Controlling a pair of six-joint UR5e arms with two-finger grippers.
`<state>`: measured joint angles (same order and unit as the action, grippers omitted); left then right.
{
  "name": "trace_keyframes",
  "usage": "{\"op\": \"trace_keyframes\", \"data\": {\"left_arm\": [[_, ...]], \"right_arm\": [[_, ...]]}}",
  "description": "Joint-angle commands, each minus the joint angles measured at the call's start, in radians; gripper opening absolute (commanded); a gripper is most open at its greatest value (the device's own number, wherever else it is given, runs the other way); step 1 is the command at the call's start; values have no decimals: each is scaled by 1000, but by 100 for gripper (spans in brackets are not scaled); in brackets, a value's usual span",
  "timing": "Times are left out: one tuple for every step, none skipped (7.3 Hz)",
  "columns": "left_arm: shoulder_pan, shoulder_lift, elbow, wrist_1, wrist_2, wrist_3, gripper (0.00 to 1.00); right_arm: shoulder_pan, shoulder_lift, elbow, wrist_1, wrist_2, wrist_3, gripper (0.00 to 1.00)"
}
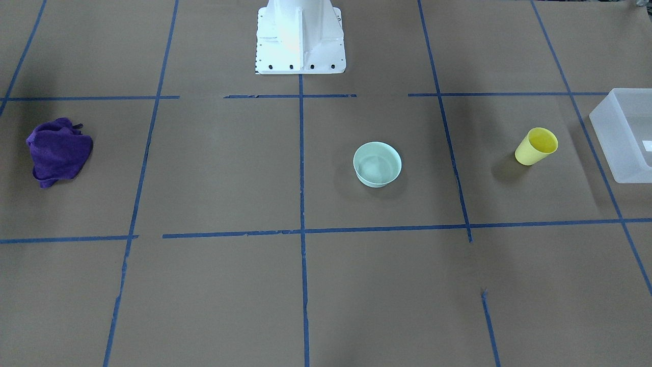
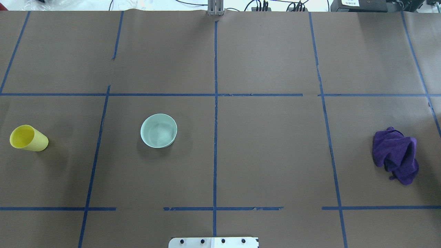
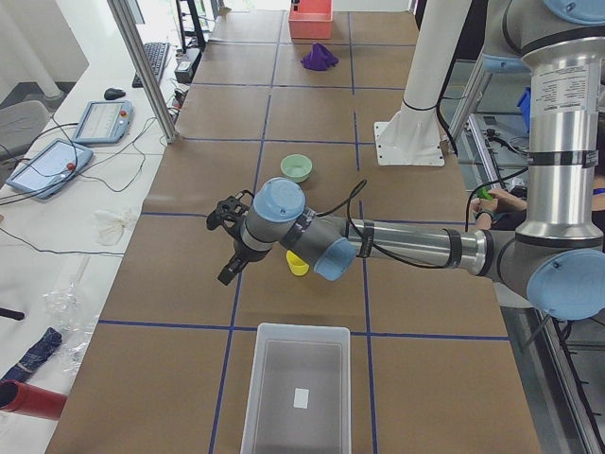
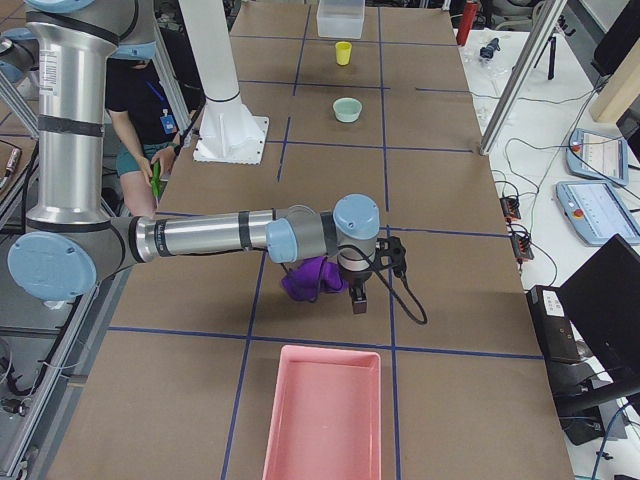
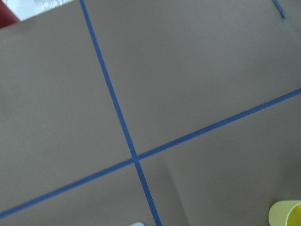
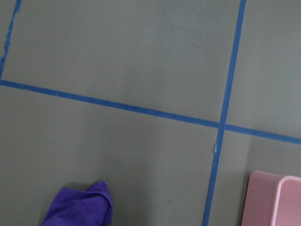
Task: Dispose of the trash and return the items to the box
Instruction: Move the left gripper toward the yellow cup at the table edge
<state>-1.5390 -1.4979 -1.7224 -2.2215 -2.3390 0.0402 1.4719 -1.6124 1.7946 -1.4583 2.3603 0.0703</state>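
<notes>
The yellow cup stands upright on the brown table, near the translucent white box. The mint-green bowl sits upright toward the middle. Both also show in the overhead view: cup, bowl. My left gripper shows only in the exterior left view, hovering beside the cup, ahead of the box; it is open. My right gripper shows only in the exterior right view, hovering next to the purple cloth; it is open.
The purple cloth lies crumpled at the table's other end. A pink tray sits beyond it at that end. The white robot base stands at the table's robot-side edge. Blue tape lines grid the table.
</notes>
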Motion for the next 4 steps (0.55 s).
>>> {"op": "trace_keyframes", "data": {"left_arm": [[5, -7, 64, -288, -16, -92, 100], [57, -4, 67, -352, -11, -111, 100], [124, 16, 70, -415, -6, -179, 100], [214, 45, 69, -428, 59, -359, 100]], "right_arm": [[-1, 5, -11, 111, 0, 64, 100], [-1, 6, -17, 139, 1, 72, 100], [-1, 14, -8, 141, 4, 71, 100], [-1, 20, -3, 144, 4, 72, 100]]}}
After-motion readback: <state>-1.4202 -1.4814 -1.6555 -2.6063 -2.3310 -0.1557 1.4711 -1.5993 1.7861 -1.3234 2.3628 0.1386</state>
